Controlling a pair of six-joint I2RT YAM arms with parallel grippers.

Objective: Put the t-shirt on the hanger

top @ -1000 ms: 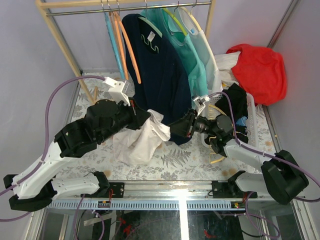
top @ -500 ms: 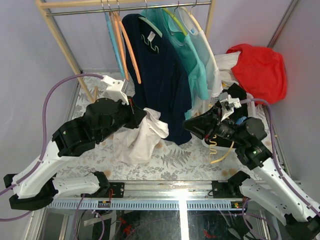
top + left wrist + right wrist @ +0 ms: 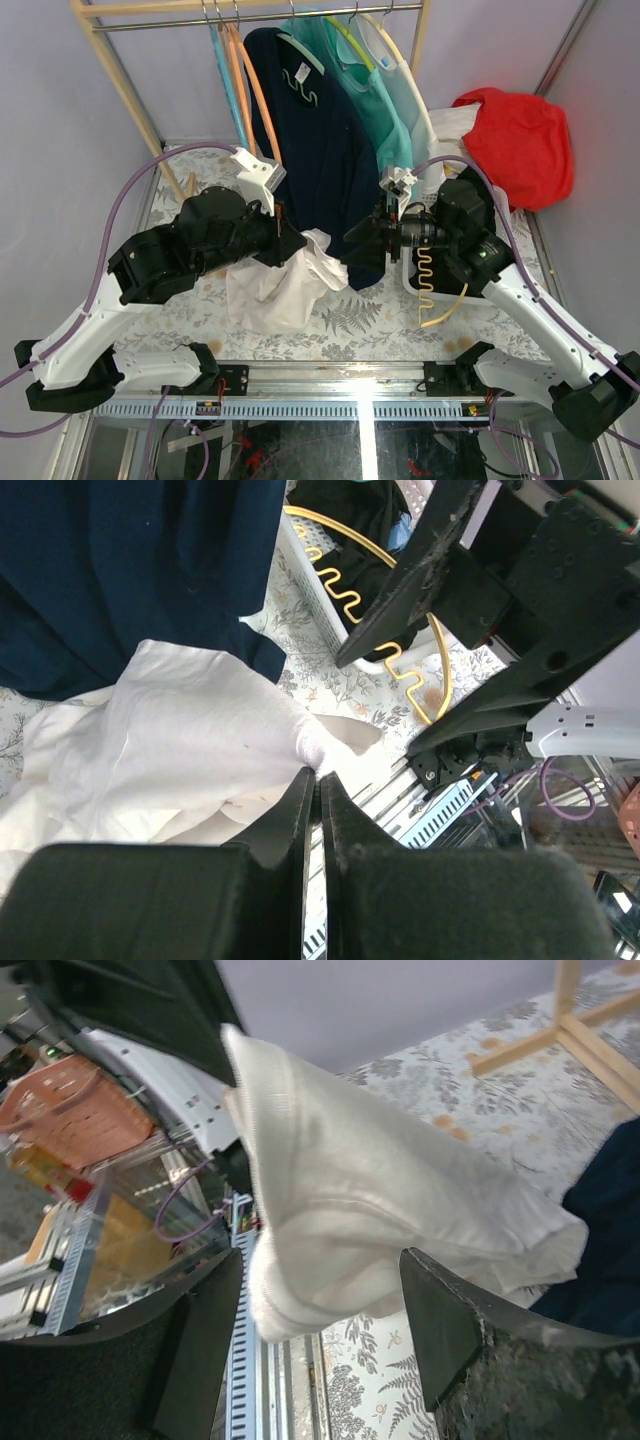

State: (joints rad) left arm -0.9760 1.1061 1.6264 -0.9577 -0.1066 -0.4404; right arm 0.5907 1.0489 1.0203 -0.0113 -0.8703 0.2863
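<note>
The white t-shirt (image 3: 272,288) hangs in a wrinkled bunch over the table. My left gripper (image 3: 293,246) is shut on its upper edge. In the left wrist view the closed jaws (image 3: 318,776) pinch a fold of the t-shirt (image 3: 180,730). My right gripper (image 3: 353,236) is open just right of the cloth and points at it. In the right wrist view (image 3: 320,1260) a rolled edge of the t-shirt (image 3: 370,1190) lies between the spread fingers, not pinched. The yellow hanger (image 3: 428,285) leans in the white basket behind the right arm, its wavy bar showing in the left wrist view (image 3: 345,592).
A wooden rack (image 3: 120,70) at the back carries a navy shirt (image 3: 320,160), teal and pale shirts (image 3: 385,110), and orange and light blue hangers (image 3: 240,90). A red cloth (image 3: 520,140) lies at the back right beside the white basket (image 3: 505,245).
My right gripper let go of the cloth, drew back to the right, then came in again with jaws wider. The left gripper moved the t-shirt slightly right.
</note>
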